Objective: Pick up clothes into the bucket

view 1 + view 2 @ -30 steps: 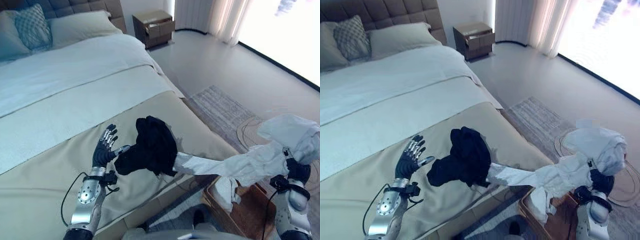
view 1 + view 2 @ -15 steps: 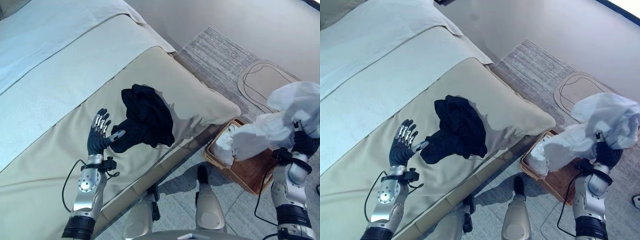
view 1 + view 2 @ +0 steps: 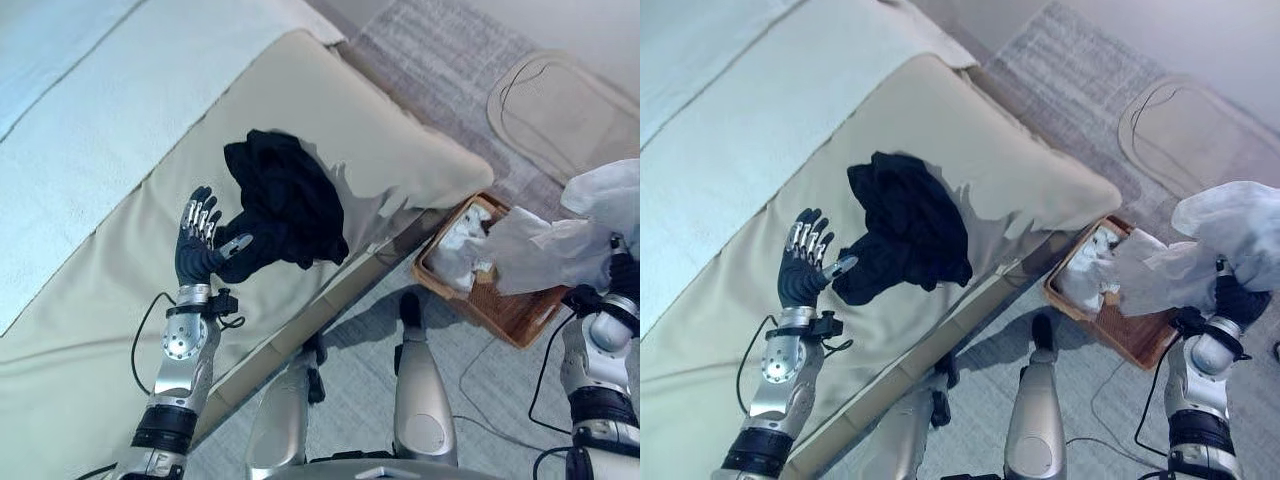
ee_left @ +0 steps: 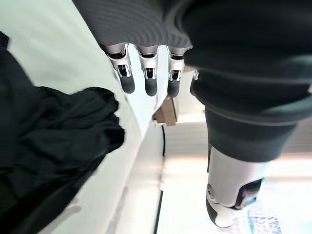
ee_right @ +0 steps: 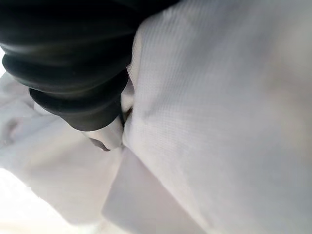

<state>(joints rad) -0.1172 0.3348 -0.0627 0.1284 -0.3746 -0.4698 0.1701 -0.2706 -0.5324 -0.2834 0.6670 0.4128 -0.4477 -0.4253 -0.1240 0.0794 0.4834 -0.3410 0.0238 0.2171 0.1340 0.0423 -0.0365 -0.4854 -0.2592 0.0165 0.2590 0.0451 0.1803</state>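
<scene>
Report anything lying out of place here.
A black garment lies crumpled on the bed, beside the open left hand. The right hand holds a white garment that trails into the basket.

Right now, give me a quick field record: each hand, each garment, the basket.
left hand: open, fingers straight, beside the black garment
black garment: bunched on the bed
right hand: draped by the white garment, fingers hidden
white garment: held up, its lower end hanging over the basket
basket: on the floor by the bed, white cloth inside
</scene>
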